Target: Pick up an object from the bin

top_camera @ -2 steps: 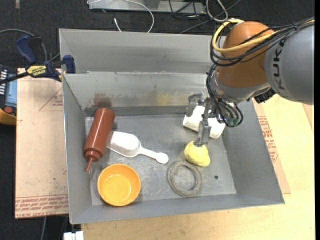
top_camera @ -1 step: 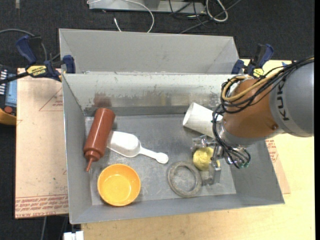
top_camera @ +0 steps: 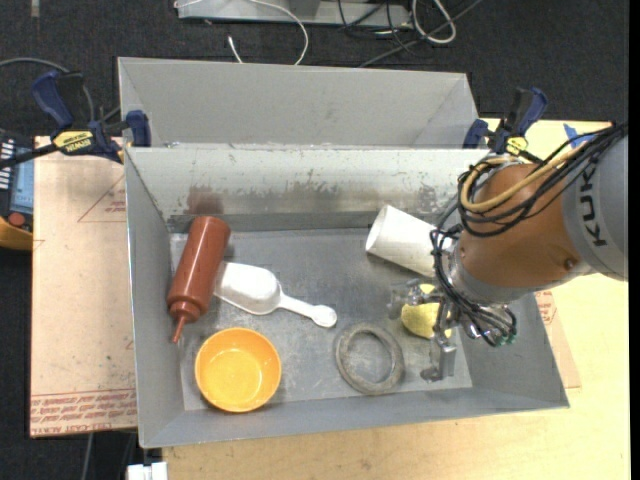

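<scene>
My gripper (top_camera: 437,360) is low over the bin's right side, mostly covered by the orange dome on the wrist. Between its open fingers, a small yellow lumpy thing (top_camera: 419,317) lies on the floor, partly hidden by the gripper's body. A grey ring (top_camera: 369,358) lies flat just left of the gripper. Behind it, a white paper cup (top_camera: 400,240) lies on its side against the back wall.
On the left side lie a red-brown squeeze bottle (top_camera: 199,272), a white scoop (top_camera: 262,294) and an orange bowl (top_camera: 237,369). The arm and its cables cover the bin's right wall.
</scene>
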`<state>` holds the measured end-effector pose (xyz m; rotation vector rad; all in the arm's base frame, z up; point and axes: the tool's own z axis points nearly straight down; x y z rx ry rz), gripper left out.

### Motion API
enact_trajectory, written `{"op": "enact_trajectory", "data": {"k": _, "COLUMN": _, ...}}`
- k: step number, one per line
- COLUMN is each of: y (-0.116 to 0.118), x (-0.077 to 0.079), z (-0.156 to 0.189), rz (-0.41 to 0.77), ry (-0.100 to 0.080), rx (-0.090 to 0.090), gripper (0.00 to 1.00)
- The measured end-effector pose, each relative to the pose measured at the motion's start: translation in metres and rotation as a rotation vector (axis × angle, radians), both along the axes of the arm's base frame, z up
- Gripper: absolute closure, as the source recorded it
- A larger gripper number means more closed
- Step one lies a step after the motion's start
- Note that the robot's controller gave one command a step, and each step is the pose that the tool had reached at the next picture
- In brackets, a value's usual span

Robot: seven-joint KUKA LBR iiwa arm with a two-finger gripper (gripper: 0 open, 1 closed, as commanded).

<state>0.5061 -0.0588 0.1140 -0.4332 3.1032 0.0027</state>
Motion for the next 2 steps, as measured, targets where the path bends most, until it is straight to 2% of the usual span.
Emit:
{"op": "enact_trajectory", "data": {"k": 1, "y": 0.051, "x": -0.021, "z": -0.014, "rz": 0.168, "ry": 0.001, "rx": 0.000, "gripper": 0.00}}
{"op": "enact_trajectory", "data": {"k": 2, "y": 0.034, "x": -0.005, "z": -0.043, "rz": 0.270, "ry": -0.013, "rx": -0.003, "gripper": 0.00}}
